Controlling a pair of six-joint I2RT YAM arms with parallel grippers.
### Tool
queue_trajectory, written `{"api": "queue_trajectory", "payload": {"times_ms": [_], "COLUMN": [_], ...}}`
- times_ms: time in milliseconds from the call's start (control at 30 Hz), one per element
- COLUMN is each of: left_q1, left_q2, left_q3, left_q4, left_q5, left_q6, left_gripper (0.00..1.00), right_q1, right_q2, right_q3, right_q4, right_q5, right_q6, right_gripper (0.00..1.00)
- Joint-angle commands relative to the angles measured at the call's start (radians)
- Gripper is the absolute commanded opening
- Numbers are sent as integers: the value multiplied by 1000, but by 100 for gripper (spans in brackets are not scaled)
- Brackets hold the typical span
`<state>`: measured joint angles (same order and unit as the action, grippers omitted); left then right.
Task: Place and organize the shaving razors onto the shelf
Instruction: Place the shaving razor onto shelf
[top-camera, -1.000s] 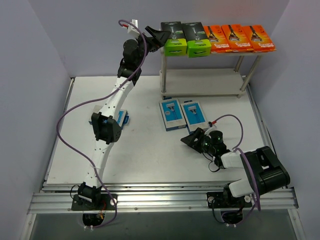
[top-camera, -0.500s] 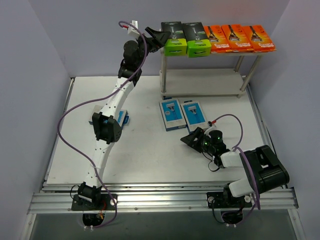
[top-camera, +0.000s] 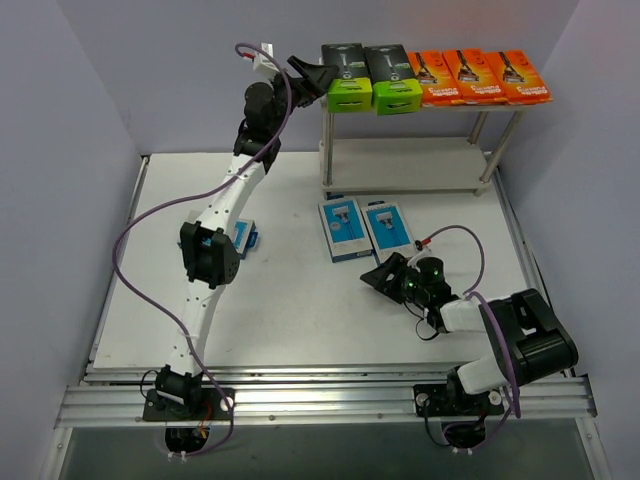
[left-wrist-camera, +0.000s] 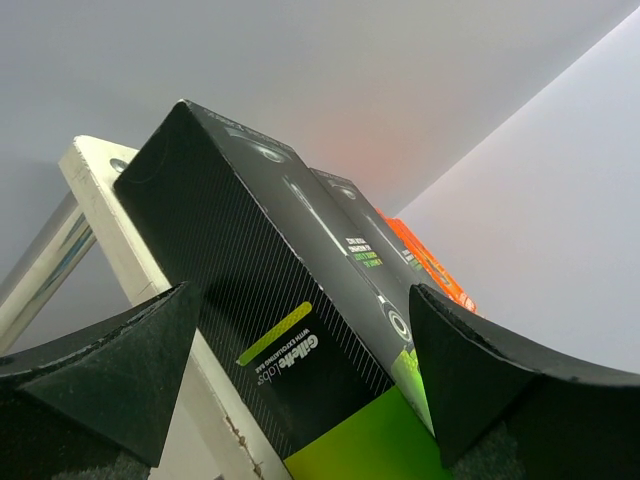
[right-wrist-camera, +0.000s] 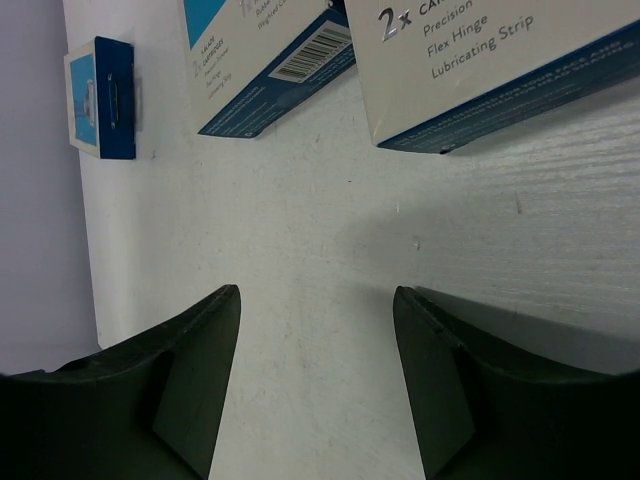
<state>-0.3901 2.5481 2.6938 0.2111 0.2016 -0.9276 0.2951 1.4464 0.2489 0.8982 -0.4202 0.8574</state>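
Top external: white table (top-camera: 290, 300) boxed by lilac walls (top-camera: 70, 100); left jaws wide apart, right jaws half apart, both empty.

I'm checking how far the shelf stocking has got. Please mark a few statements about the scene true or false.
1. Three orange packs lie on top of the shelf. True.
2. Both black packs are on the table. False: they lie on the shelf's top board, left of the orange ones.
3. Two blue packs lie side by side on the table in front of the shelf. True.
4. The right gripper holds a blue pack. False: its jaws are open and empty, just short of the packs.
5. The left gripper is down at the table. False: it is up at the shelf's left end, open, beside a black pack.
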Motion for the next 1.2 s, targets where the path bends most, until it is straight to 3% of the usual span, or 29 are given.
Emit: {"api": "queue_trajectory", "payload": {"times_ms": [0, 167, 433, 600, 800, 967, 1167], "left_q1": [37, 65, 88, 94, 123, 143, 177], "left_q2": [-130, -219, -261, -466, -783, -968, -1140], "left_q3": [-72, -158, -146, -356, -768, -1098, -1282], "left_q4": [50, 47, 34, 47, 5, -27, -188], "left_q5": [51, 58, 143, 182, 147, 139, 150], "left_q6": [29, 70, 52, 107, 217, 271, 410], "left_gripper": [94, 94, 94, 94, 94, 94, 94], "right_q1": [-10, -8, -8, -10, -8, -14, -14], "right_q2": [2, -61, -181, -253, -276, -195, -97], "right_q3": [10, 52, 136, 240, 470, 691, 932], "right_q4": [-194, -266, -442, -560, -671, -752, -795], "right_q5": [46, 61, 110, 150, 237, 316, 373], "right_q6": [-60, -87, -144, -204, -300, -432, -454], "right_gripper": [59, 60, 60, 59, 34, 15, 1]}}
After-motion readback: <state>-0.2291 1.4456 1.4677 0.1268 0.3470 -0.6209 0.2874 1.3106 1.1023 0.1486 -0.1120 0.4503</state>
